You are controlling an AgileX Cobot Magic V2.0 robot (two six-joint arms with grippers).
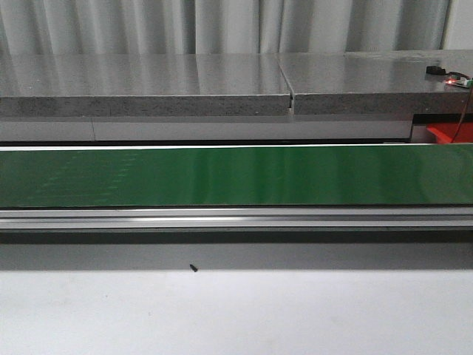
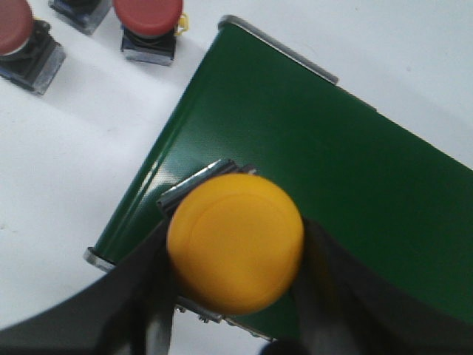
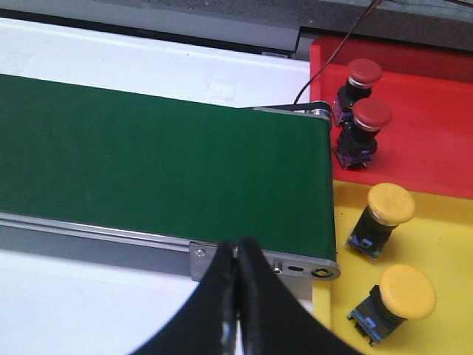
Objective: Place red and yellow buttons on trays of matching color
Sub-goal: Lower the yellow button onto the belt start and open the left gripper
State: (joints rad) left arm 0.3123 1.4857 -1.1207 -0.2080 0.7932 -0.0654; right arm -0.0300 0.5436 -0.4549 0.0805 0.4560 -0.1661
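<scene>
**Q:** Left gripper [image 2: 235, 275] first: what is it doing?

**A:** Its two black fingers [image 2: 144, 296] pinch a yellow round-capped push button with a metal base [image 2: 235, 253], one finger on each side of the cap. The button sits over the end of the glossy green conveyor belt [image 2: 310, 163].

**Q:** What lies around that belt end?

**A:** On the white tabletop [image 2: 59, 163] beyond the belt's end stand two red-capped push buttons on dark bases [image 2: 148, 18], plus the corner of a third base whose cap is out of view. Nothing lies between them and the belt.

**Q:** And the right gripper [image 3: 236, 285]?

**A:** Its black fingers are pressed together, holding nothing, beside the belt's aluminium side rail [image 3: 111, 237].

**Q:** Where are the trays?

**A:** Just past the belt's other end. The red plastic tray [image 3: 429, 126] holds two red buttons [image 3: 363, 74]; the yellow plastic tray [image 3: 443, 237] beside it holds two yellow buttons [image 3: 390, 203].

**Q:** The front view?

**A:** Only bare green belt, a grey stone-like shelf [image 1: 222, 81] behind it, and a sliver of red tray.
</scene>
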